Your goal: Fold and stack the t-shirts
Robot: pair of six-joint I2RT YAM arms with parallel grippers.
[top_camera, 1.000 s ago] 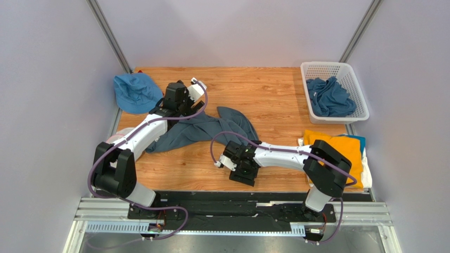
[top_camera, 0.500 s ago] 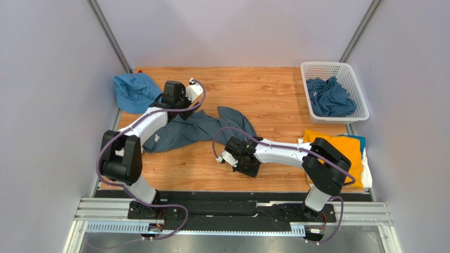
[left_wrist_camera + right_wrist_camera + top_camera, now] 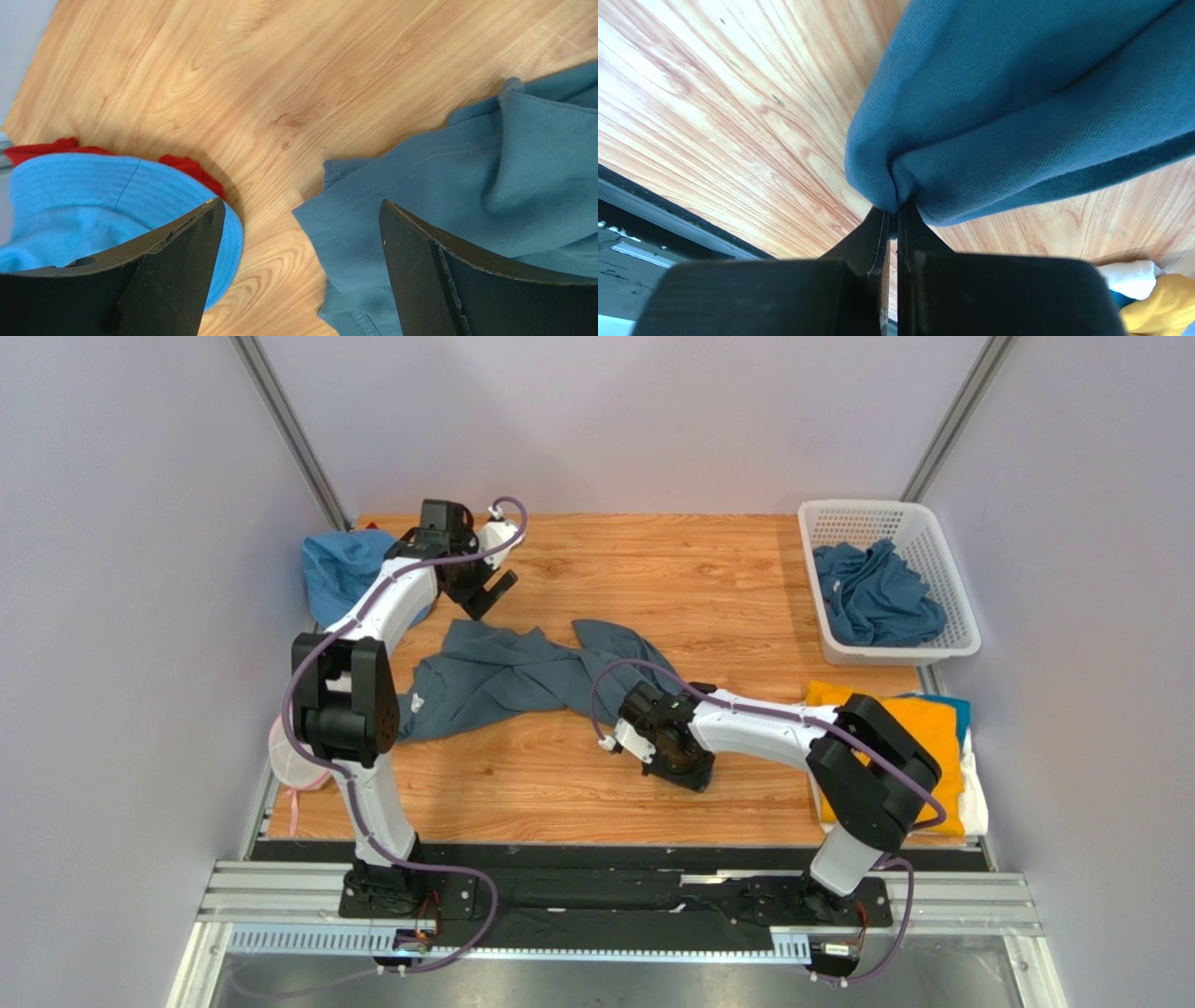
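A crumpled slate-blue t-shirt [image 3: 512, 672] lies across the middle of the wooden table. My right gripper [image 3: 648, 728] is shut on a fold of its near right edge; in the right wrist view the cloth [image 3: 1032, 91] bunches right at the pinched fingertips [image 3: 892, 208]. My left gripper [image 3: 487, 591] hovers open at the back left with nothing in it. In the left wrist view its gap [image 3: 300, 204] spans bare wood, with the shirt's corner [image 3: 477, 182] by the right finger. A folded stack topped by a mustard-yellow t-shirt [image 3: 912, 735] sits at the right edge.
A white basket [image 3: 937, 546] at the back right holds more slate-blue t-shirts [image 3: 873, 595]. A bright blue hat [image 3: 344, 567] lies at the back left, its brim [image 3: 77, 203] over something red [image 3: 186, 164]. A white mesh pouch [image 3: 288, 756] lies behind the left arm.
My right gripper has shut on the shirt's edge and shifted right and back. My left arm has lowered and shifted back a little, staying open.
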